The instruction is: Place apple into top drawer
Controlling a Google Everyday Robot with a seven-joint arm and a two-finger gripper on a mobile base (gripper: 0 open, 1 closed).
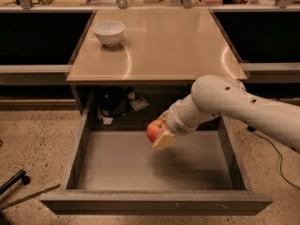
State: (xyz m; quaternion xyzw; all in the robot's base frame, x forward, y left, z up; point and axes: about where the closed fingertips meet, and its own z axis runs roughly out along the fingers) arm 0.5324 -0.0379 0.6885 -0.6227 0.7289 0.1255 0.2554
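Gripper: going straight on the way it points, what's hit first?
Probably the flat bottom of the wide grey top drawer: the gripper, shut on the small red-orange apple, points down-left over it. Nothing between shows; depth unclear.

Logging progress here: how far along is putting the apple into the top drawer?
Done: the top drawer stands open and the claw is shut on the apple. In hand: the apple hangs over the drawer's grey floor, toward the back. Left: lowering it, releasing and pulling the arm clear; the apple does not rest inside yet.
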